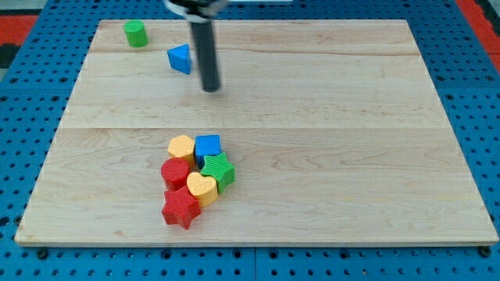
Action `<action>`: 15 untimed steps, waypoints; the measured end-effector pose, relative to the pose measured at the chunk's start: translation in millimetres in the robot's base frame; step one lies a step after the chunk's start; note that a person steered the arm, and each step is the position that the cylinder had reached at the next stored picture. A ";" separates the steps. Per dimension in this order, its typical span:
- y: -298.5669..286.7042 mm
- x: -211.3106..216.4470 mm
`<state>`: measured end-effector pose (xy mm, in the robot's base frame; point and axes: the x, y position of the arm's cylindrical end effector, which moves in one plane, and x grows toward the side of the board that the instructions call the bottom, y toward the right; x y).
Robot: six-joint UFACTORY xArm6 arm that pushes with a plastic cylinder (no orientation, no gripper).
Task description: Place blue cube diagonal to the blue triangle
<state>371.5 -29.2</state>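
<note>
The blue cube point(208, 146) lies near the board's middle, in a tight cluster of blocks. The blue triangle point(180, 58) lies near the view's top left. My tip point(211, 88) is moving just over the board, just right of and slightly below the blue triangle, a short gap apart, and well above the blue cube.
The cluster also holds a yellow hexagon-like block point(181, 147), a red block point(175, 172), a green star point(219, 170), a yellow heart point(202, 188) and a red star point(180, 208). A green cylinder point(136, 33) stands at the top left. The wooden board point(351, 140) sits on a blue pegboard.
</note>
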 end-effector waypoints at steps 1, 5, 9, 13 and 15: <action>84.9 35.4; -46.1 99.9; -73.5 28.1; -2.3 15.8; 46.6 91.0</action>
<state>462.5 17.4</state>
